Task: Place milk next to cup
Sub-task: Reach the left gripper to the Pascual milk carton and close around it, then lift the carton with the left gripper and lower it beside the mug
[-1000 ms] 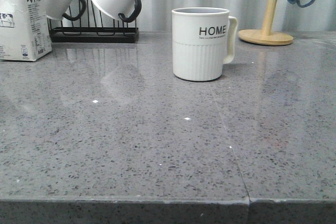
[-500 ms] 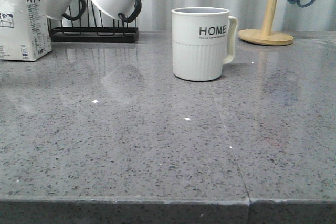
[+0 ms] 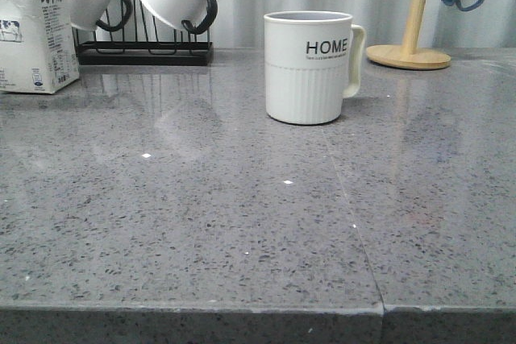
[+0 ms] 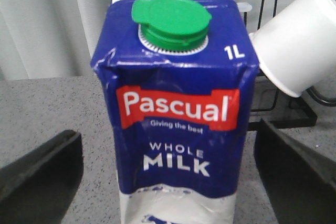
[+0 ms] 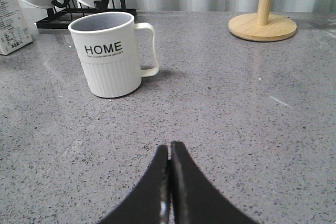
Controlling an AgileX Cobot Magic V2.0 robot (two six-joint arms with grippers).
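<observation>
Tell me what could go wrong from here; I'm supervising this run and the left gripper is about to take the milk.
1. The milk carton is dented; a squeeze from the open left gripper could crush it or let it slip.
2. A white mug hangs close beside the carton, so a finger might knock it.
3. The tall carton could tip when set beside the cup.

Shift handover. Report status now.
Left tool open, straddling milk, not gripping. Right tool shut, empty. Cup upright mid-table, milk far left. Nothing between them.
</observation>
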